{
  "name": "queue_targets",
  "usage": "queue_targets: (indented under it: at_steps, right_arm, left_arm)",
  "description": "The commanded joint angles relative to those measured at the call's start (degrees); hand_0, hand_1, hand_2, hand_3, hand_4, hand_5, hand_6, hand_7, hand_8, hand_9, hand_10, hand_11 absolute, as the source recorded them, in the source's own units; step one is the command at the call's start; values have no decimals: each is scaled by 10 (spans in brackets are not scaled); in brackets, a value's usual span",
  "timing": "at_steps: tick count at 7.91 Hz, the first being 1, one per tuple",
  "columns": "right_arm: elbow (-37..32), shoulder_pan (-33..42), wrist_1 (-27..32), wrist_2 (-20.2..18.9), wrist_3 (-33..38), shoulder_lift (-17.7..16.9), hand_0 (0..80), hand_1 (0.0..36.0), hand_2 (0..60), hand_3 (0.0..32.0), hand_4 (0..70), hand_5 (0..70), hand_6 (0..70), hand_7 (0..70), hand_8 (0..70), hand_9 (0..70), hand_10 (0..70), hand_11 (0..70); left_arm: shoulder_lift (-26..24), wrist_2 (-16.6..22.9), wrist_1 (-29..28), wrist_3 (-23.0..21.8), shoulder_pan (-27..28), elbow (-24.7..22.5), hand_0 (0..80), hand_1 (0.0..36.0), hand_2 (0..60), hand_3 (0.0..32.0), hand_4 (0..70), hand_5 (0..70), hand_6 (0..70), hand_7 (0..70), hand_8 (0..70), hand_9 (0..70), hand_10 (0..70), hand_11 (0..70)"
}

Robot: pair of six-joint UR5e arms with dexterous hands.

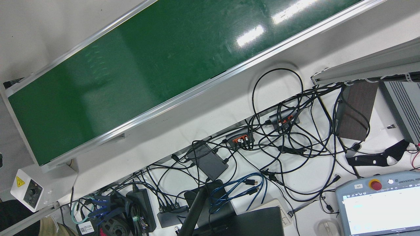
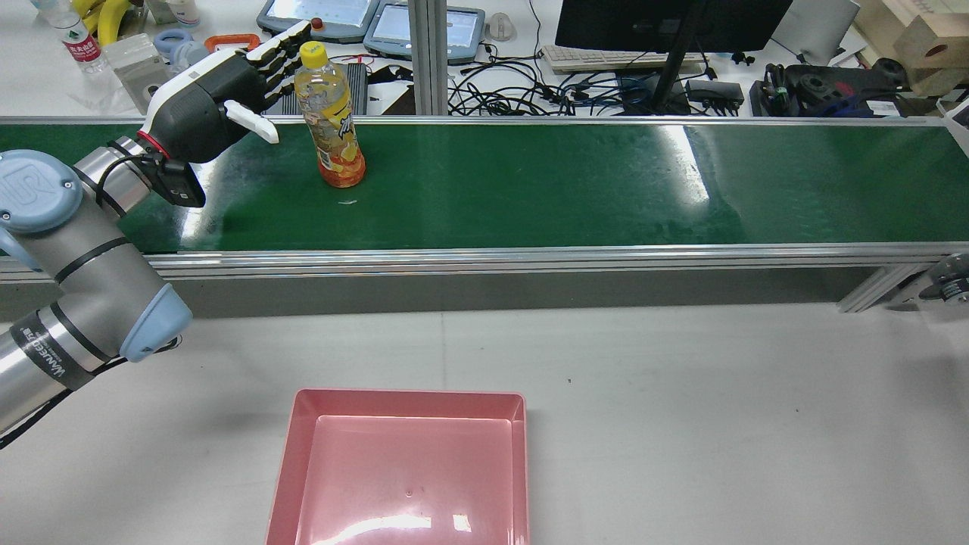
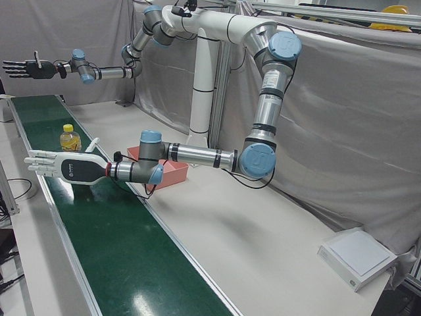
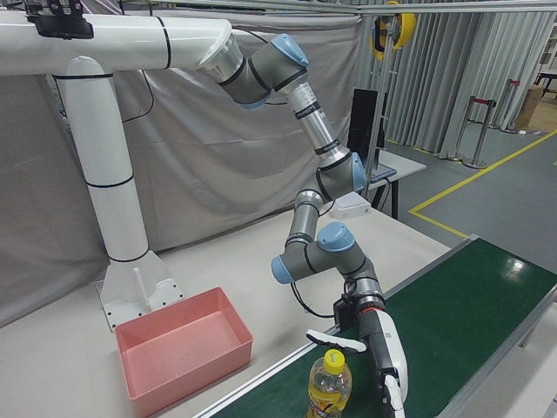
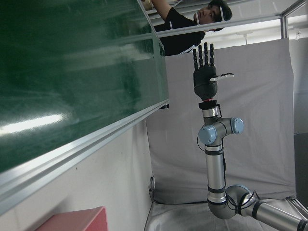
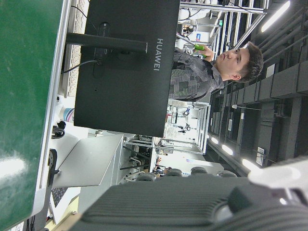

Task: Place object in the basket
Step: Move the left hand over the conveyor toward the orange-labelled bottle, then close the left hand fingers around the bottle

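An orange drink bottle point(image 2: 334, 121) with a yellow cap stands upright on the green conveyor belt point(image 2: 545, 185), toward its left end. My left hand point(image 2: 216, 102) is open, with fingers stretched out, just left of the bottle at its upper half; I see no grip on it. The hand point(image 4: 381, 348) and the bottle point(image 4: 329, 385) also show in the right-front view. The pink basket point(image 2: 409, 397) is empty on the table in front of the belt. My right hand point(image 3: 26, 68) is open, held high beyond the belt's far end, and also shows in the left hand view point(image 5: 206, 77).
An aluminium post point(image 2: 425, 53), a monitor point(image 2: 666, 23), teach pendants and tangled cables point(image 1: 282, 137) lie behind the belt. The belt's metal rail point(image 2: 484, 257) separates it from the grey table point(image 2: 681, 393). The arms' white pedestal point(image 4: 113, 218) stands behind the basket.
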Motion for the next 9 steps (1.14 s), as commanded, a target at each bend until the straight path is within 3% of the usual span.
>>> queue_targets:
  at_steps: [1, 5, 6, 7, 8, 9]
  right_arm:
    - [0, 0, 0, 0, 0, 0, 0, 0, 0, 0, 0, 0, 0, 0, 0, 0, 0, 0]
    - [0, 0, 0, 0, 0, 0, 0, 0, 0, 0, 0, 0, 0, 0, 0, 0, 0, 0]
    - [0, 0, 0, 0, 0, 0, 0, 0, 0, 0, 0, 0, 0, 0, 0, 0, 0, 0]
    - [0, 0, 0, 0, 0, 0, 0, 0, 0, 0, 0, 0, 0, 0, 0, 0, 0, 0]
    - [0, 0, 0, 0, 0, 0, 0, 0, 0, 0, 0, 0, 0, 0, 0, 0, 0, 0]
    - [0, 0, 0, 0, 0, 0, 0, 0, 0, 0, 0, 0, 0, 0, 0, 0, 0, 0]
  left_arm:
    - [-4, 1, -5, -1, 2, -1, 548, 22, 0, 0, 49, 42, 0, 0, 14, 12, 50, 86]
    - [-8, 1, -4, -1, 2, 0, 556, 32, 0, 0, 60, 77, 10, 13, 28, 35, 67, 113]
    - [-9, 4, 10, -2, 2, -1, 584, 73, 0, 0, 76, 132, 23, 35, 53, 74, 94, 154]
    - [-23, 8, 39, -2, 2, 0, 671, 170, 0, 0, 237, 233, 37, 134, 106, 175, 270, 411]
    - [-38, 9, 69, -1, 2, 0, 640, 221, 180, 0, 501, 455, 258, 428, 366, 509, 603, 700]
    - [-39, 9, 80, -2, 1, -1, 552, 232, 600, 0, 563, 700, 590, 700, 649, 700, 700, 700]
